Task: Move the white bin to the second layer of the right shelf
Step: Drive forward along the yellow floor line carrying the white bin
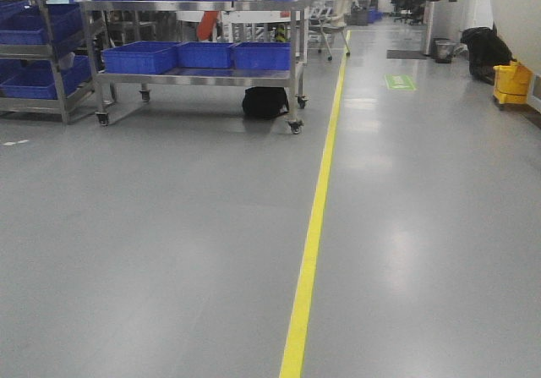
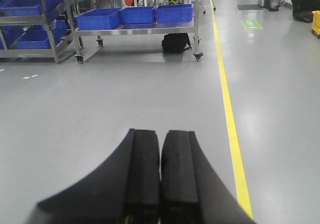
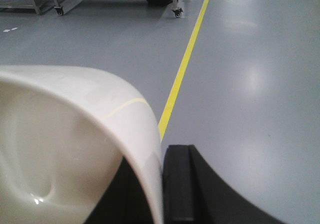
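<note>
Bin in hand, shelf not yet reached.
The right gripper (image 3: 161, 184) is clamped on the rim wall of the white bin (image 3: 75, 149), which is held above the floor at 8 o'clock in the right wrist view. The left gripper (image 2: 160, 176) is closed on nothing. Pickup looks done; travel and placing are left. No roller shelf level shows, only a steel cart (image 1: 199, 79) with blue crates (image 1: 139, 57) at 11 o'clock and a yellow line (image 1: 313, 226) running toward 12.

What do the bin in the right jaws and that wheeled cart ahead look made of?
The white bin: likely glossy plastic; its smooth cream wall mirrors the yellow floor line. The cart: apparently stainless steel, with a silvery frame and dull sheen.
</note>
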